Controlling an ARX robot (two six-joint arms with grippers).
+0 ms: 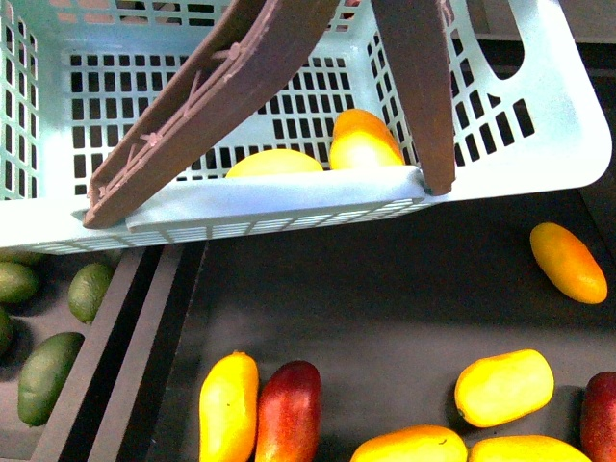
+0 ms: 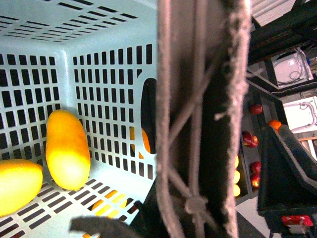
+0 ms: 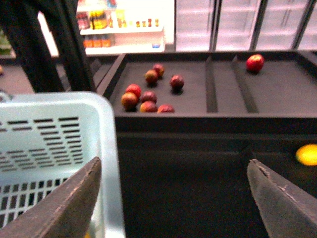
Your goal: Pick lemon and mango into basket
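Lemon [image 1: 274, 162] and mango [image 1: 364, 140] lie inside the basket [image 1: 289, 200]. Right gripper [image 3: 173, 198] jaws apart; left gripper [image 2: 101, 225] jaws cannot be told.

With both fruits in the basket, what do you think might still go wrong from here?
1. The lemon and mango lie loose against the near wall of the basket; a tilt or jolt may set them rolling.
2. The right gripper has its fingers open close beside the basket's corner, so a careless move might knock it.
3. The brown handle lies across the opening and could catch anything reaching in.
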